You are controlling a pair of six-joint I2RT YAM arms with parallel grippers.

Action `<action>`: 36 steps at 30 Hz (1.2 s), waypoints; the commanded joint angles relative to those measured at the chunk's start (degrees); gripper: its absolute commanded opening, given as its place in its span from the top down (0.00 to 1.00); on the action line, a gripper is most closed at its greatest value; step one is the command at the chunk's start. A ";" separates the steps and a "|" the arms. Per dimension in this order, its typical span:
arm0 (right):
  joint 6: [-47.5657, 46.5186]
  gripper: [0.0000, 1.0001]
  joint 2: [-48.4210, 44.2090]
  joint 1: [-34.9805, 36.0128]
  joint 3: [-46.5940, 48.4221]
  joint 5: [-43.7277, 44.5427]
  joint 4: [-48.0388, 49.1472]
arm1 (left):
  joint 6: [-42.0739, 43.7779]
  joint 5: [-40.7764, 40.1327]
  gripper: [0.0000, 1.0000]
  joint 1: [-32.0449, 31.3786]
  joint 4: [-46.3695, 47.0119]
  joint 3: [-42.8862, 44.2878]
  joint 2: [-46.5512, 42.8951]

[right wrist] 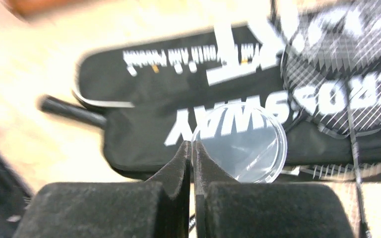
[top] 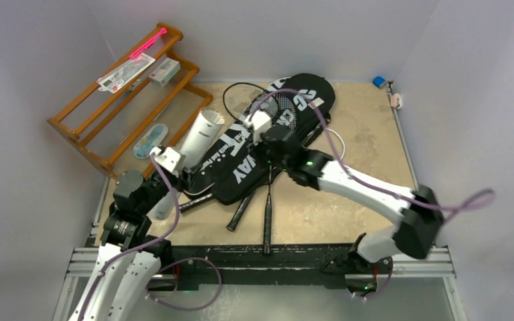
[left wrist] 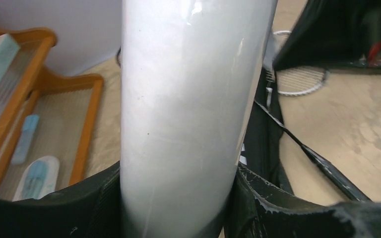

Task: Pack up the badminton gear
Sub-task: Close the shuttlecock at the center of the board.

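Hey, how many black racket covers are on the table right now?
2. One cover lettered CROSSWAY lies diagonally mid-table; the other cover lies along its left side, next to the white tube. A third could hide beneath them.

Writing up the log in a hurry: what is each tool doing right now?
Left tool: closed around the white tube.
Right tool: closed, pinching the rim of the clear round lid.

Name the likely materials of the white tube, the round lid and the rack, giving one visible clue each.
The white tube: probably plastic or coated card, smooth and glossy with highlights. The round lid: seemingly clear plastic, since lettering on the cover shows through. The rack: likely varnished wood, orange-brown with slight sheen.
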 commanded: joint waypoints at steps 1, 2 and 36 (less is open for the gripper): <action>1.91 1.00 -13.12 0.20 -2.18 -5.37 1.24 | 2.26 13.83 0.68 0.41 4.69 1.62 3.31; 2.32 1.00 -16.05 0.20 -2.64 -7.03 0.99 | 2.21 15.04 0.69 0.41 4.45 2.07 4.05; 6.90 1.00 -26.63 0.20 5.52 -32.14 2.84 | 3.12 39.87 0.72 0.33 8.65 0.27 11.29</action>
